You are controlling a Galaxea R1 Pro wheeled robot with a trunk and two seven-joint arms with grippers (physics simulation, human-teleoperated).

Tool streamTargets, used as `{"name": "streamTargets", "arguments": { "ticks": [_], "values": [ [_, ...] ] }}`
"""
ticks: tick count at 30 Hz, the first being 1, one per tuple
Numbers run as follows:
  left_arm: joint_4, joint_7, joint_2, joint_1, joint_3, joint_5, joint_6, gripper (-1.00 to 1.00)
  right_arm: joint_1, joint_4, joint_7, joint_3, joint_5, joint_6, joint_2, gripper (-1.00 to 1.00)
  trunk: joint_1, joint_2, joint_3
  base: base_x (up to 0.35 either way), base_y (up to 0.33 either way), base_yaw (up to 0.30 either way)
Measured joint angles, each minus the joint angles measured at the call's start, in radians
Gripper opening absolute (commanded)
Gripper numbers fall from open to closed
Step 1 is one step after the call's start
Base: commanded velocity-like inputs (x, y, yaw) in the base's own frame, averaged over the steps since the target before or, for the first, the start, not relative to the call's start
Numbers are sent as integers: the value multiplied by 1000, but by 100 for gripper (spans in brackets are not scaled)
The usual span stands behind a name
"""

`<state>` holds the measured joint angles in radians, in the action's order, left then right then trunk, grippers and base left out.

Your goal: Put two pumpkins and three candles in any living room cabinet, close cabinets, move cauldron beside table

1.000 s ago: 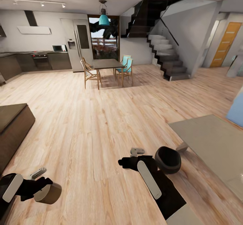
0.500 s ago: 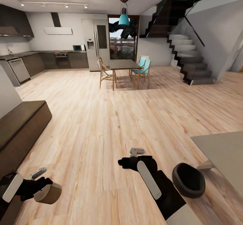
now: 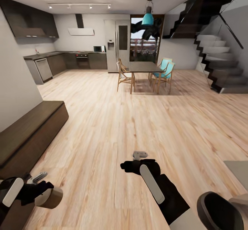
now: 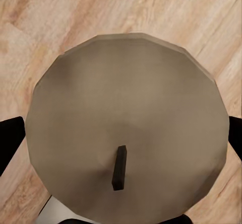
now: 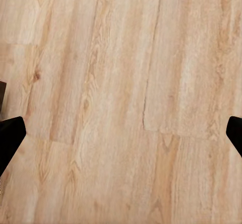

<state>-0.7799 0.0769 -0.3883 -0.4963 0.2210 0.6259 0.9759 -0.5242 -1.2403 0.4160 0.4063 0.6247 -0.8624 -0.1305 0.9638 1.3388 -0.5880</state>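
We carry a stubby tan candle (image 3: 49,198) clamped in our left hand (image 3: 41,194), its flat top and dark wick (image 4: 119,167) facing the wrist camera, fingertips (image 4: 10,142) pressed to either side; we judge it held low and close so it rides steadily to the cabinet (image 3: 29,135), the long dark-brown unit just beyond that hand along the grey wall. From here we cannot tell whether any of its drawers stands open. The black cauldron (image 3: 218,212) sits on the floor on the far side of our right arm from the cabinet, close against a pale desk (image 3: 238,169) whose corner edges in beside it, so that part of the job may already be settled. Our right hand (image 3: 136,161) is empty, fingers spread wide over bare planks. The light wooden floor (image 3: 113,119) runs well past the cabinet to a dining table with wooden and teal chairs (image 3: 144,73), a dark kitchen (image 3: 62,59) behind, and a staircase (image 3: 220,64) opposite.
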Motion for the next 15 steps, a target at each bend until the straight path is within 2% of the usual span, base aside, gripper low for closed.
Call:
{"name": "streamTargets", "arguments": {
  "ticks": [7,15],
  "values": [
    [0,0,0,0,0,0,0,-100,0,0,0,0,0,0,0,100,0,0,0,331,-14,281],
    [0,0,1,0,0,2,-2,-100,0,-12,-2,-1,1,0,2,100,0,0,0,331,-80,47]
  ]
}}
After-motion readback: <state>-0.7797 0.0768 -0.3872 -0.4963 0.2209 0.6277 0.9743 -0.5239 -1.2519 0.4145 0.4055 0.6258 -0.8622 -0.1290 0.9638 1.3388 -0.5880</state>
